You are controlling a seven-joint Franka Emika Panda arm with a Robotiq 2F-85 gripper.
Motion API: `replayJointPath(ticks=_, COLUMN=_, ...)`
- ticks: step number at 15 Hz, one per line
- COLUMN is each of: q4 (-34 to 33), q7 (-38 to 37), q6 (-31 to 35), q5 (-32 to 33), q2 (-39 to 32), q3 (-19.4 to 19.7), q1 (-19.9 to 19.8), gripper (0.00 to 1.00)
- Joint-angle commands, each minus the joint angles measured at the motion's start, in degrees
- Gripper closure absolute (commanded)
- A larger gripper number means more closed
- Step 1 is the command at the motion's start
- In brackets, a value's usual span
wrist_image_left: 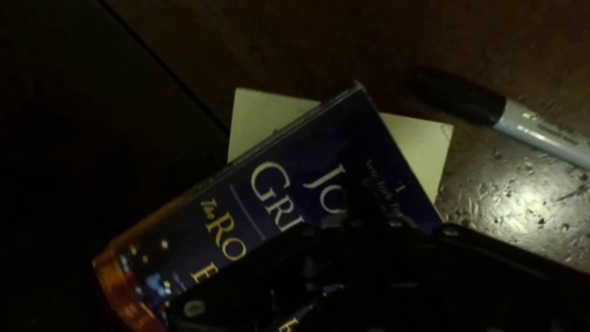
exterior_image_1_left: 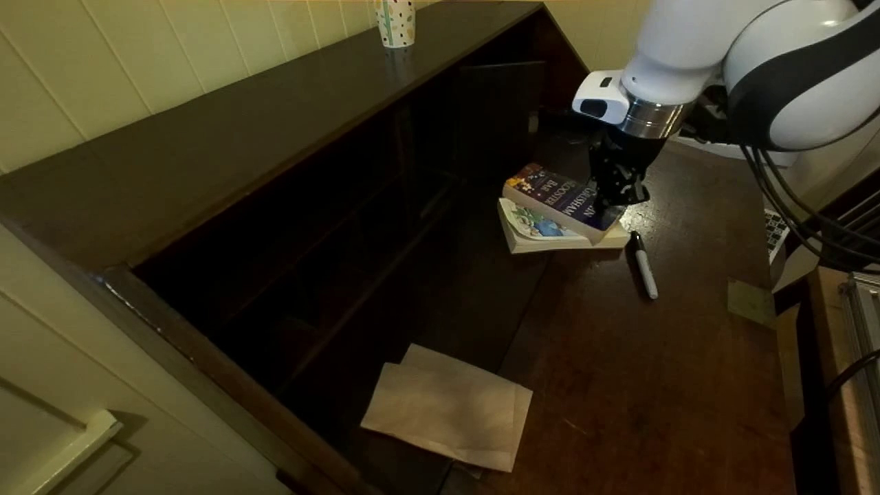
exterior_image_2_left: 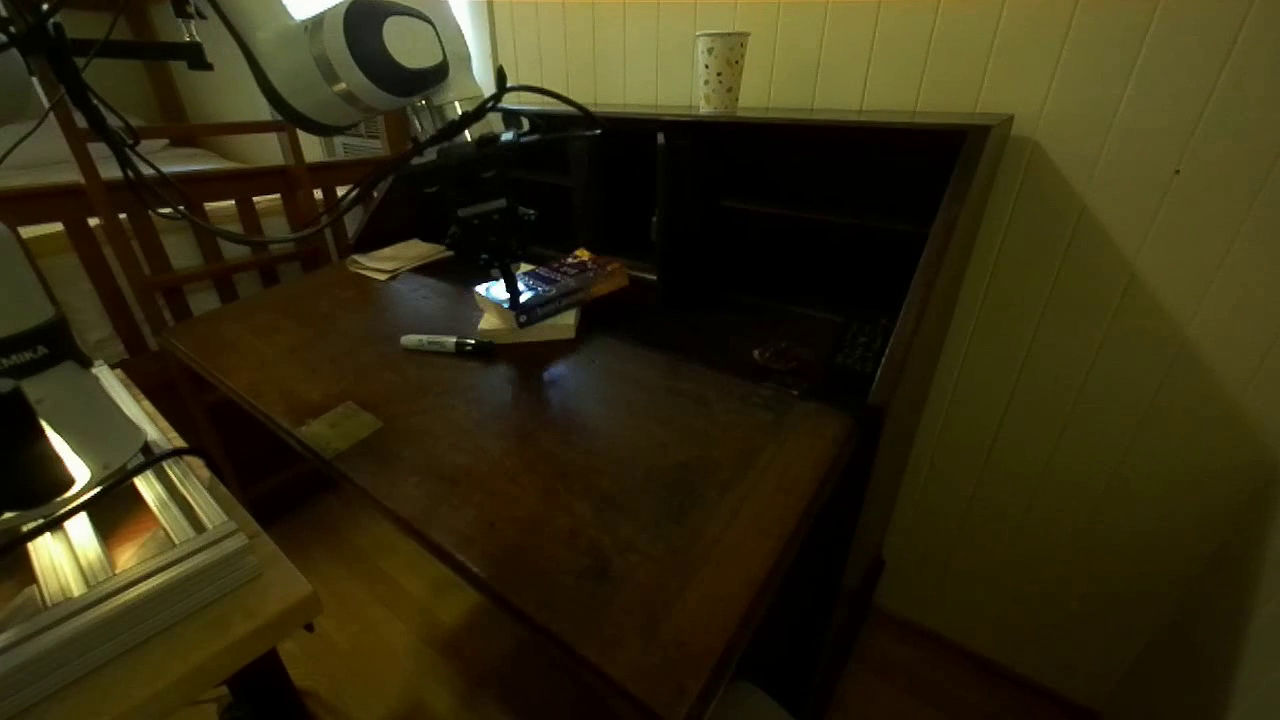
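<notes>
A dark blue paperback [exterior_image_1_left: 553,196] with large lettering lies askew on a paler book [exterior_image_1_left: 524,237]. Both books also show in an exterior view, the blue one [exterior_image_2_left: 565,288] above the pale one [exterior_image_2_left: 548,328]. In the wrist view the blue book [wrist_image_left: 299,161] fills the middle, with the pale book [wrist_image_left: 415,143] under it. My gripper [exterior_image_1_left: 603,205] points down at the lettered end of the blue book; its fingers [exterior_image_2_left: 514,298] are at or just over the cover, contact unclear. In the wrist view the fingers [wrist_image_left: 355,216] meet, with nothing seen between them. A grey marker [exterior_image_1_left: 645,267] with a black cap lies beside the books.
Folded brown paper [exterior_image_1_left: 450,405] lies on the wooden desk [exterior_image_1_left: 639,385]. The desk's dark cubbyholes [exterior_image_2_left: 820,240] stand behind the books. A spotted cup [exterior_image_2_left: 721,70] stands on the top shelf. A pale patch [exterior_image_2_left: 340,428] is at the desk's edge. Cables [exterior_image_2_left: 250,238] hang from the arm.
</notes>
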State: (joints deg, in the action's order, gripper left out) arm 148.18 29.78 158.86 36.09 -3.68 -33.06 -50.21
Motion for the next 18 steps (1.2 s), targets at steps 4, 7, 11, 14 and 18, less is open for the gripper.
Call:
replayJointPath(ticks=4, q4=0.2, q7=-2.5, q6=-3.7, q5=-5.4, q2=6.0, q3=21.5, q1=19.8, gripper=1.00)
replayJointPath(ticks=7, q4=-0.5, q7=-9.8, q6=-2.1, q5=-4.5, q2=6.7, q3=30.6, q1=27.7, gripper=1.00)
replayJointPath(ticks=11, q4=-1.1, q7=-20.3, q6=0.4, q5=-2.9, q2=6.3, q3=37.0, q1=32.1, gripper=1.00)
replayJointPath(ticks=14, q4=-1.3, q7=-26.9, q6=4.3, q5=-1.3, q2=5.2, q3=40.2, q1=32.7, gripper=1.00)
replayJointPath(ticks=18, q4=-0.6, q7=-28.8, q6=12.3, q5=-6.1, q2=2.6, q3=42.9, q1=33.4, gripper=1.00)
